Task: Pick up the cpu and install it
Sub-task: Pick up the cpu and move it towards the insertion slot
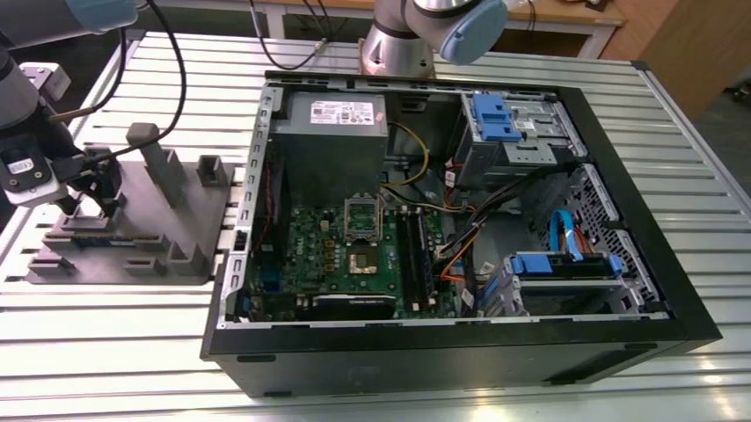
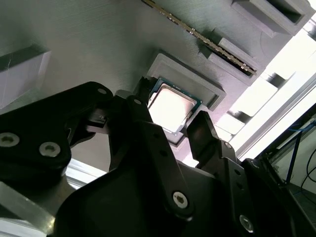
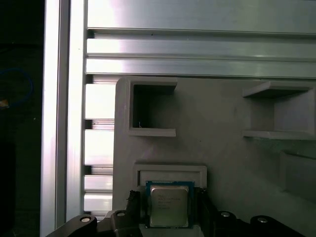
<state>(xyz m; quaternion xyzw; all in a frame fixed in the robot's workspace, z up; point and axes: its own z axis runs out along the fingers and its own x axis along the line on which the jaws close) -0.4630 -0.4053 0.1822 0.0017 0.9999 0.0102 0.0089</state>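
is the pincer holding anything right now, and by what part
Nothing is held. The pincer stands open astride the cpu, one finger beside each of two opposite edges; the cpu lies flat in the grey fixture.

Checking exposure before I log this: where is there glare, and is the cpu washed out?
Second wrist view: the cpu glares near white on top, and the table slats blow out. First wrist view: cpu evenly lit, slats bright. Exterior view: even light.

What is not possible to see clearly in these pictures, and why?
1. cpu, second wrist view: the gripper covers its near corner.
2. grey fixture, exterior view: the gripper hides its cpu recess.
3. motherboard socket, exterior view: too small to judge whether empty.
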